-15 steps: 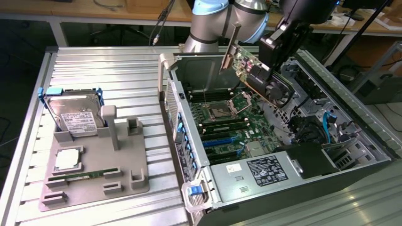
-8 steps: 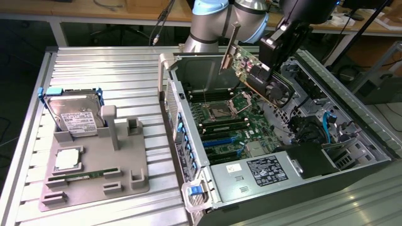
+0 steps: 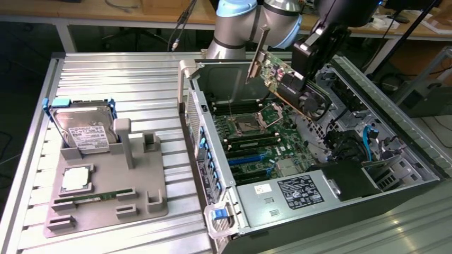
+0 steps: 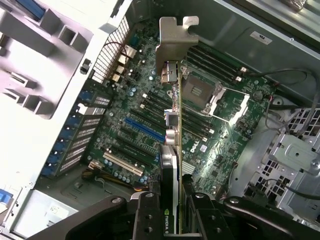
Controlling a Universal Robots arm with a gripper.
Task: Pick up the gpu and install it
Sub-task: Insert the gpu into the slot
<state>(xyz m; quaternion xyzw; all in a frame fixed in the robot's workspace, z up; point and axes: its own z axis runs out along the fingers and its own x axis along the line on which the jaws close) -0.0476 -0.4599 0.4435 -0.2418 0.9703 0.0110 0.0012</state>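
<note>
The pincer is clenching the gpu by its faces, hanging it tilted over the motherboard inside the open computer case. Judging from this, a good seating is calling for squaring the card's edge with the blue expansion slot, silver bracket rearward. The card is showing tan-green board and a black fan.

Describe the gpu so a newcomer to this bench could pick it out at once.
Start at the open computer case on the exterior view's right. Above its motherboard, the gripper holds the gpu tilted in the air. Unlike the hard drive and memory stick on the grey holder, it is a flat card with a round black fan and a silver end bracket.
</note>
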